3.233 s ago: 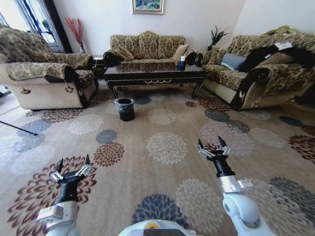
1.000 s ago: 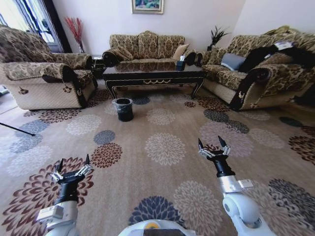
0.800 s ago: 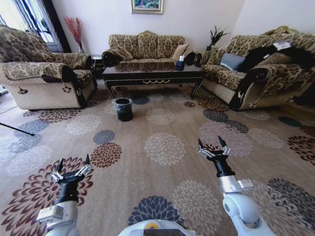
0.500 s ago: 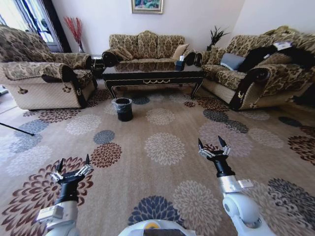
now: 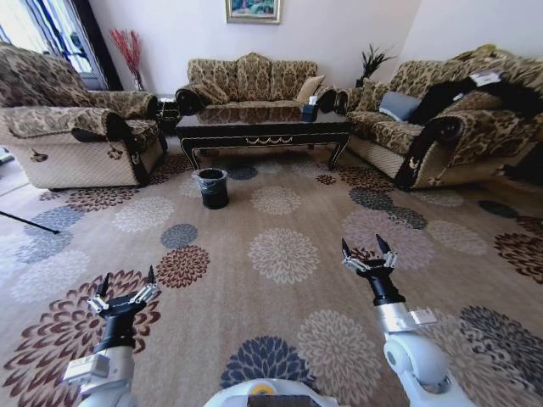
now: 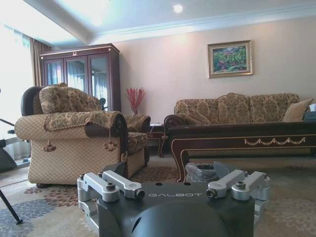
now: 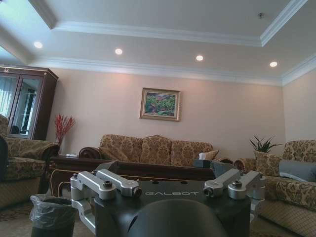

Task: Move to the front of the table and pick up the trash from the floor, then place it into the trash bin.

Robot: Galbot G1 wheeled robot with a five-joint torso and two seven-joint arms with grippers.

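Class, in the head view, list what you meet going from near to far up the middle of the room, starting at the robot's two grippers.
Left gripper and right gripper, both open → floor → trash bin → table → sofa → framed picture.

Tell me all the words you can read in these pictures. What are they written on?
"GALBOT" on the black body of the left gripper.
"GALBOT" on the black body of the right gripper.
The tissue box on the table is too small to read.
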